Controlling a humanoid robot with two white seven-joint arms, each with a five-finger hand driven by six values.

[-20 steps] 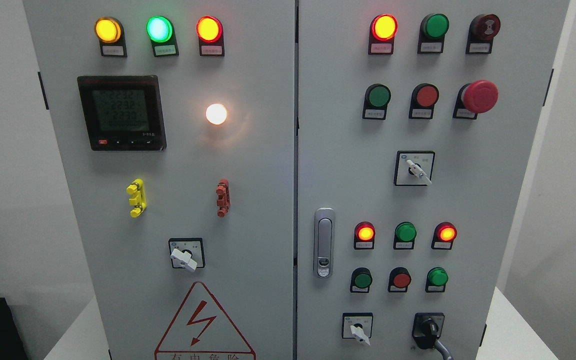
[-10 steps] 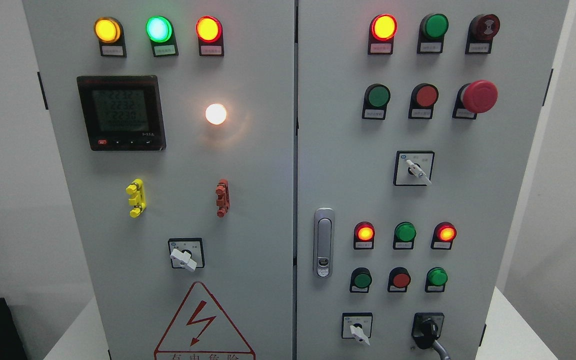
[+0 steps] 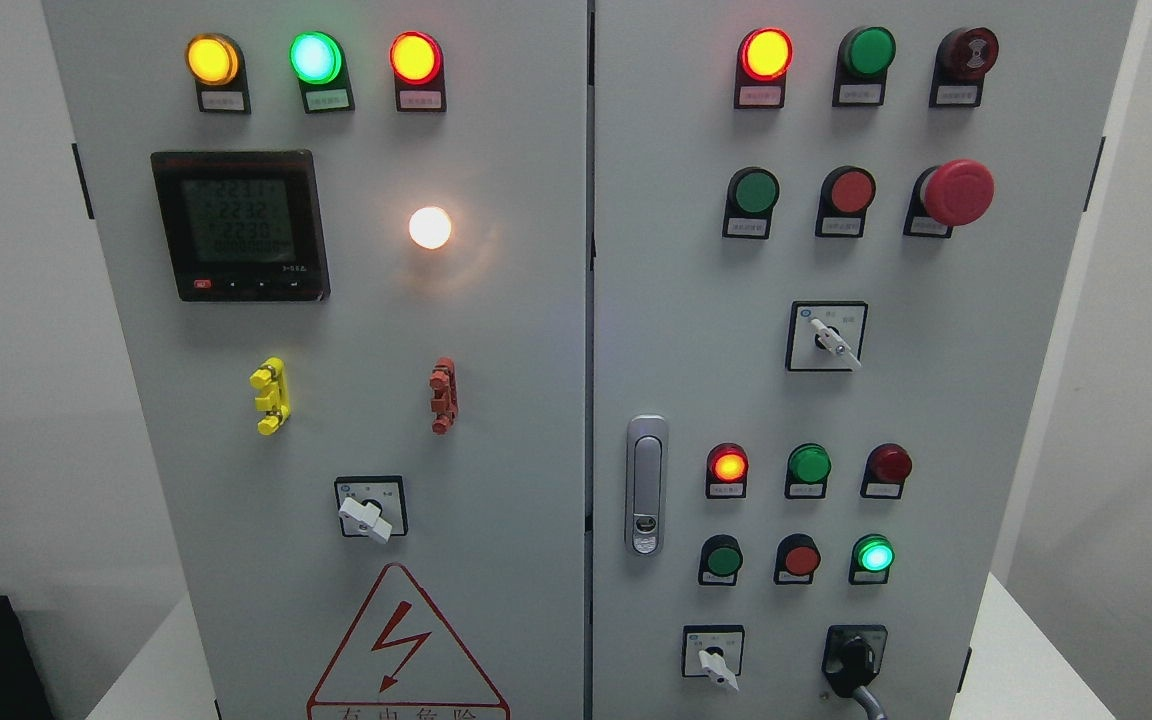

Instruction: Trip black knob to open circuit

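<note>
Grey steel cabinet (image 3: 496,400), two doors. Black knob (image 3: 851,662) sits bottom right of the right door, something grey touching it from below; can't tell whether it's a finger, so hand state unknown. Three white-lever selectors, one chrome latch (image 3: 646,485), one red mushroom button (image 3: 958,192), round domed lamps, one square meter (image 3: 239,226).

A white table (image 3: 1021,660) carries the grey control cabinet (image 3: 586,350), which stands upright on it. The table's bare corners show at the cabinet's lower left and lower right.
</note>
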